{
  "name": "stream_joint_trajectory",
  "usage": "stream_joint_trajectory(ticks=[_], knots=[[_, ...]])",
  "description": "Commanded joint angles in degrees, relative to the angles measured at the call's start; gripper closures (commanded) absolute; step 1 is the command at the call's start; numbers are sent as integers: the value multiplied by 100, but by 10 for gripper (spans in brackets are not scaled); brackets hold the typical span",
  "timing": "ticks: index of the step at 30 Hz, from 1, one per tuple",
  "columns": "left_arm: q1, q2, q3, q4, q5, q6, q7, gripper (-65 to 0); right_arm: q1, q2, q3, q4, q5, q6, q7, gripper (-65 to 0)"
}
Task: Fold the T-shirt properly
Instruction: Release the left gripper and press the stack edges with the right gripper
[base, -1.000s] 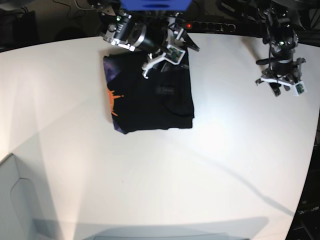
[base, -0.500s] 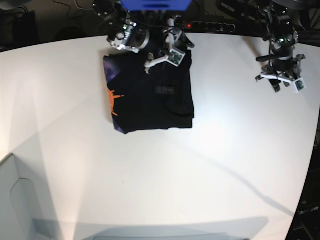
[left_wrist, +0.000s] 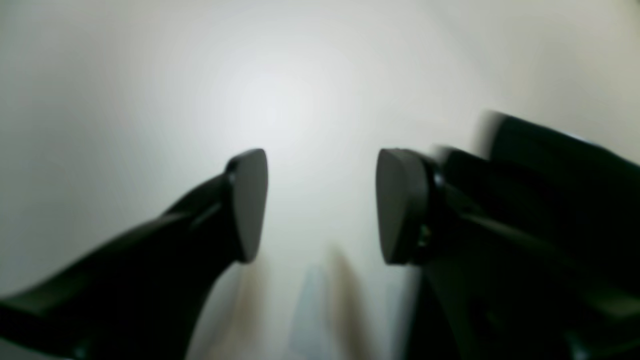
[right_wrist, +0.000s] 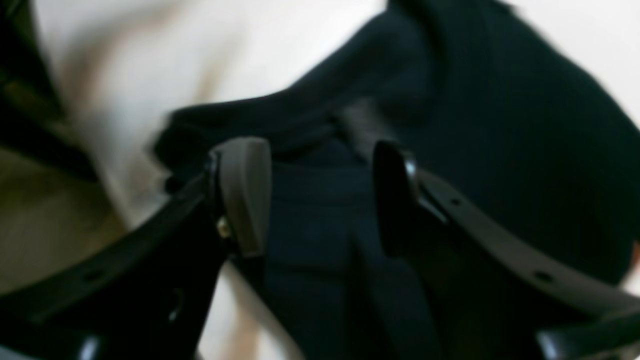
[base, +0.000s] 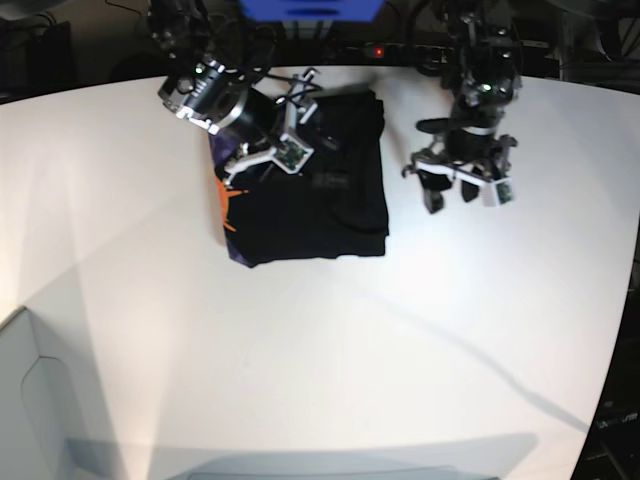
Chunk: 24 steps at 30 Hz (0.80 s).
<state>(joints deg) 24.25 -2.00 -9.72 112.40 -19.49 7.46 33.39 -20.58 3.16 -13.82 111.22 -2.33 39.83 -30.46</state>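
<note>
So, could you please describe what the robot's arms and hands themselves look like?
Both arms are black with silver joint rings. The left hand and right hand carry white brackets with small camera boards. Close up, the fingers are black struts tipped with rounded grey pads.

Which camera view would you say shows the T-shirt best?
The base view: the T-shirt lies whole, folded, on the table. The right wrist view shows blurred black cloth behind its open gripper; the left wrist view shows only its black edge.
</note>
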Motion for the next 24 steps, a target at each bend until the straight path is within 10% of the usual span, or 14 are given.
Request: stream_joint_trajectory(ticks=[1,10,24], knots=[[-65,81,202,70,19,-4,-134,-368,40,-13,200,118,79,17,114,-336],[-302,336,1503,-396,28,49,-169,-370,58,-180,1659,118,79,17,123,-338],[-416,424,1503,-660,28,32,-143,-365,-92,-188,1923,118,79,17,105,-337]])
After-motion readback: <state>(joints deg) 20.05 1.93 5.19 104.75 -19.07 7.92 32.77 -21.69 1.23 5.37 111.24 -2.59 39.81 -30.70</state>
